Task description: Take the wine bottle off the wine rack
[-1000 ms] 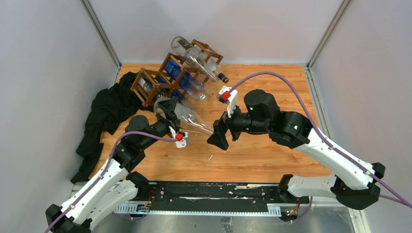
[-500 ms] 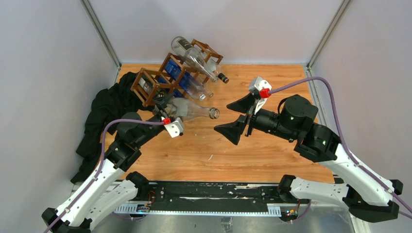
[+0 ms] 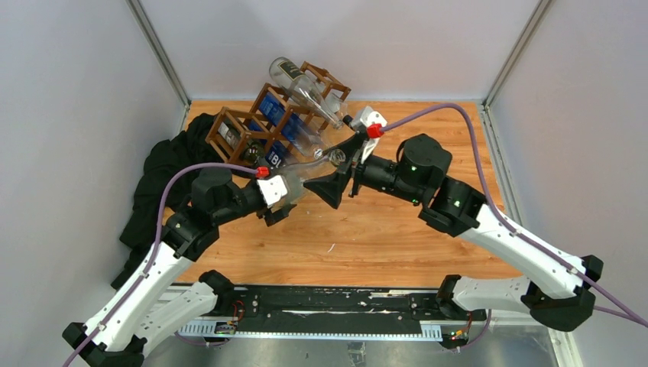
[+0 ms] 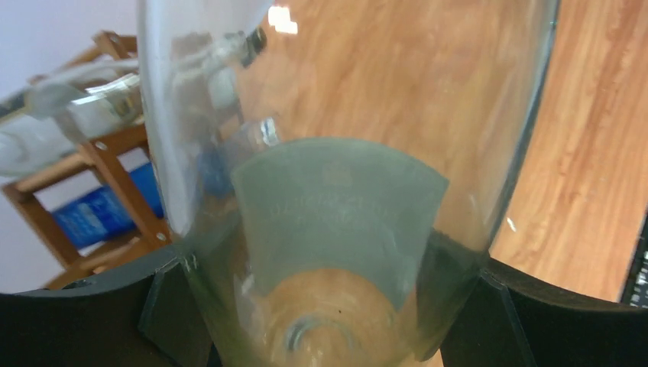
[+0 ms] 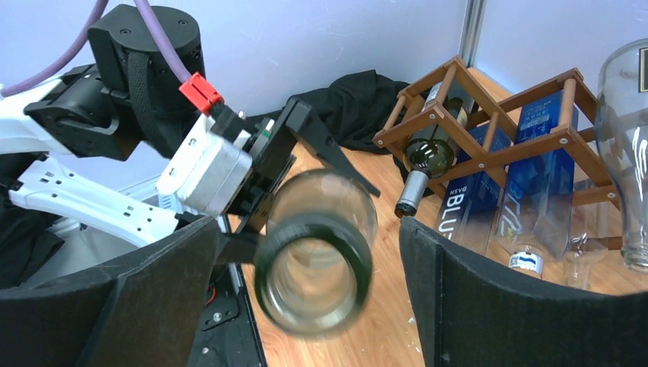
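Observation:
A clear glass wine bottle (image 3: 307, 171) is held off the dark brown wooden wine rack (image 3: 246, 125), above the table. My left gripper (image 3: 287, 193) is shut on its wide body, and the glass fills the left wrist view (image 4: 336, 115) between the two black fingers (image 4: 92, 313). The bottle's neck points toward my right gripper (image 3: 337, 168), which is open. In the right wrist view the bottle's dark-rimmed mouth (image 5: 313, 229) sits between the spread pads (image 5: 153, 298), touching neither. The rack (image 5: 489, 115) stands behind it.
The rack holds a large clear bottle (image 3: 299, 82) on top, a blue-labelled bottle (image 3: 294, 131) in the middle and a dark bottle (image 3: 229, 138) in the left cell. A black cloth (image 3: 164, 180) lies at the table's left edge. Grey walls enclose the table.
The left gripper has swung the bottle so its neck points up and toward the back right. The right gripper has moved left and back, and its open jaws now straddle the bottle's mouth.

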Controlling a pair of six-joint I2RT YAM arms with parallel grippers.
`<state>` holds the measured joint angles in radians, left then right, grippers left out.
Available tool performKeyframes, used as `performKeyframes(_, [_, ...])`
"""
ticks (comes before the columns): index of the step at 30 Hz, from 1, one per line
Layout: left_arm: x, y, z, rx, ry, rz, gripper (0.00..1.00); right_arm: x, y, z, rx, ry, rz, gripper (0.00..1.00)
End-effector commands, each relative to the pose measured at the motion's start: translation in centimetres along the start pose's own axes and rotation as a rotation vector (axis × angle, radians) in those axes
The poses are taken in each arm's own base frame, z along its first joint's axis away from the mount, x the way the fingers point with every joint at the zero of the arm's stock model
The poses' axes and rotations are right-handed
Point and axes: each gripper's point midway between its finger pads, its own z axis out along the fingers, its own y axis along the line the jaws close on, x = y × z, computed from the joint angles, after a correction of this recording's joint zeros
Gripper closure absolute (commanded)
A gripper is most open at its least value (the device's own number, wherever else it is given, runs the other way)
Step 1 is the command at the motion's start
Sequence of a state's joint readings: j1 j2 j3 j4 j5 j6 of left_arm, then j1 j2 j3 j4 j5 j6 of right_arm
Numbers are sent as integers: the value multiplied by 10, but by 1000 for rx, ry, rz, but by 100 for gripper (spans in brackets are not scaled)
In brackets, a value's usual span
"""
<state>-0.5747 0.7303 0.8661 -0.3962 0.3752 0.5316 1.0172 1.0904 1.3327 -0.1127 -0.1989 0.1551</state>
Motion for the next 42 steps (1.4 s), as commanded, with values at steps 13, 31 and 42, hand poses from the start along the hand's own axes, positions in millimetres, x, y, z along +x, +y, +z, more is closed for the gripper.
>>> performKeyframes(13, [-55,19,-6,-49,-141,-128,76,-15,0,36,-5,-68,52,100])
performKeyframes(31, [-32,15,-13,100,276,-275,0,-16,-104,-40,423,172,-5,100])
performKeyframes(42, [-29,58,-3,-36,419,-347,0,-7,-200,-85,764,245,-26,100])
